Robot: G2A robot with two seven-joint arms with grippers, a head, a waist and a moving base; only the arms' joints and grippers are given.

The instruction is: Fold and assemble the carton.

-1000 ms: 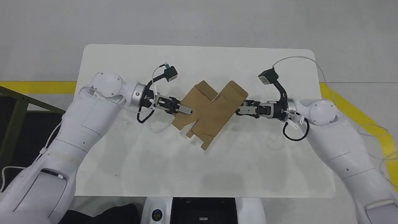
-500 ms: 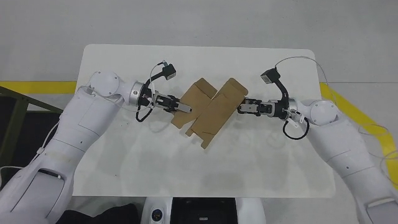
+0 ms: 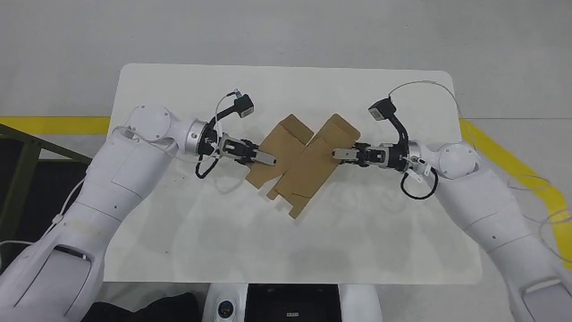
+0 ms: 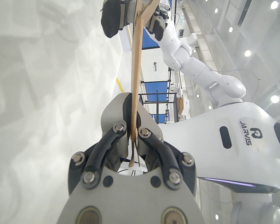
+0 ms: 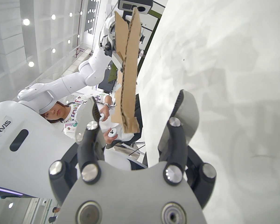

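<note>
Clamping the cardboard carton (image 3: 304, 161) by its left edge, the left gripper (image 4: 131, 108) holds it over the table (image 3: 179, 233). The right gripper (image 5: 138, 100) sits spread wide around its right edge

table (image 3: 179, 233): we see it white, spread beneath the left pincer (image 3: 268, 156) and the right pincer (image 3: 338, 154).
floor tape (image 3: 54, 125): yellow, well behind the left pincer; we see another stripe (image 3: 523, 174) behind the right pincer.
frame (image 3: 27, 137): dark green, beside the tape behind the left pincer.
blue panels (image 4: 151, 94): we see them far ahead of the left pincer.
</note>
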